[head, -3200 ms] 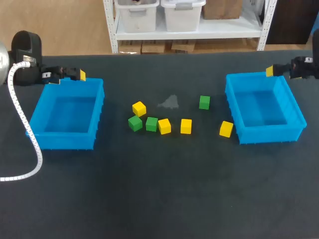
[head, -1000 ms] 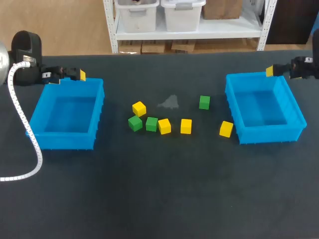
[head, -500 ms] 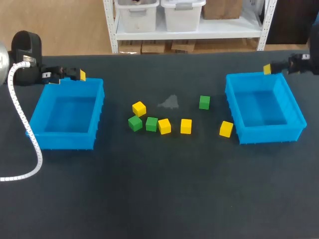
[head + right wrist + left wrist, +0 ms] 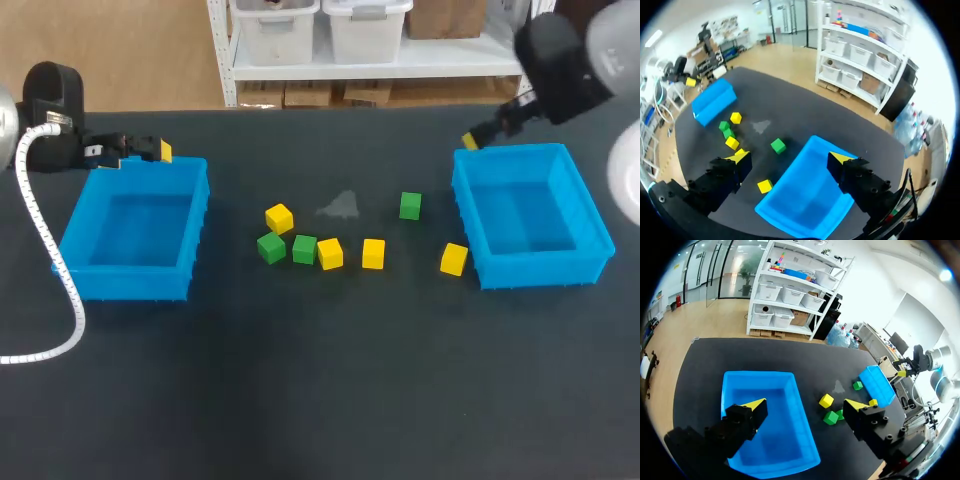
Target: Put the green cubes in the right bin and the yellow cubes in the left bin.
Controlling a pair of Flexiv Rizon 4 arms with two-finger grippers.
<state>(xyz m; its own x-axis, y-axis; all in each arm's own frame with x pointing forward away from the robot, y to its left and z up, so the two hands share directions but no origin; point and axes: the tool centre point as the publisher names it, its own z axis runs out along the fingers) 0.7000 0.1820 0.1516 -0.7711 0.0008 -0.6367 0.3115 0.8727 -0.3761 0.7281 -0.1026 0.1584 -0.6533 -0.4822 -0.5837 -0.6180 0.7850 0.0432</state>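
Over on the left, the left gripper hangs with its jaws spread wide and nothing between them. The left bin lies directly beneath those jaws, bare inside. Well ahead of them sits the cluster of cubes: three yellow, two green, with the two greens and one yellow packed close (touching or nearly so, hard to call).

Moving across the table, there's a grey smudge, then the lone green cube, standing well apart from everything. A stray yellow cube sits just beside the wall of the right bin, which is also bare inside.

And the right gripper: jaws wide apart, holding nothing, with the right bin under them and the lone green cube just ahead. All seven cubes are on the table, so by my reading this is the first pick, and that lone green is the natural target for the right arm.

To do it well, bring the jaws over the cube and clear of the bin wall. Square the fingers to two flat faces and come straight down so neither tip nudges it. Close only once both pads flank it. It's a short carry, but lift high enough to clear the rim.
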